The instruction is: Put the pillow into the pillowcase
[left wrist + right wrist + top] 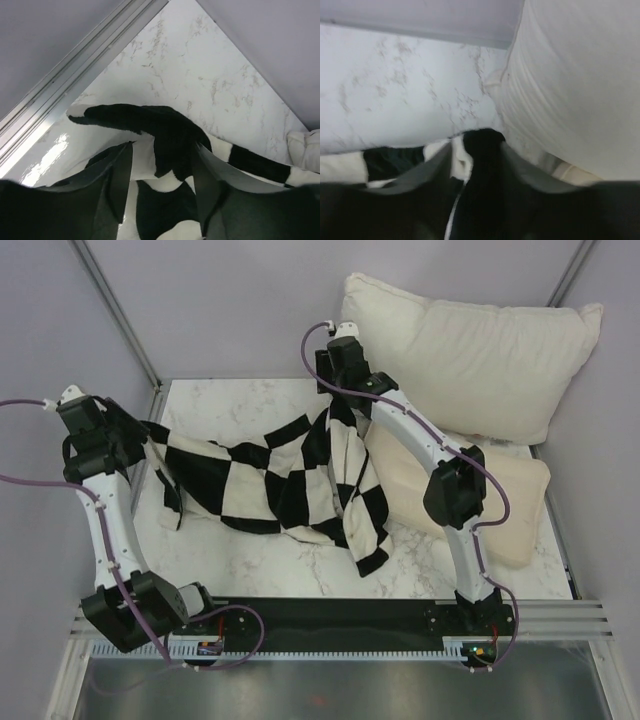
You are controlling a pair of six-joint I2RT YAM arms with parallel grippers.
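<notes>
White marble counter (250, 405) | left claw (162, 150) at 9 o'clock and right claw (475, 147) at 12 both open their jaws at the pillowcase (270, 480), likely to spread it open | pillow (515, 505) lies outside it at 3 o'clock

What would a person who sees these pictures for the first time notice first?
The black-and-white checkered pillowcase draws the eye: it lies crumpled across the middle of the marble table, with the left pincer opening at one end and the right pincer at the other. At the far right, a big white pillow leans on the wall, and the flatter cream pillow lies below it, under the right arm.
</notes>
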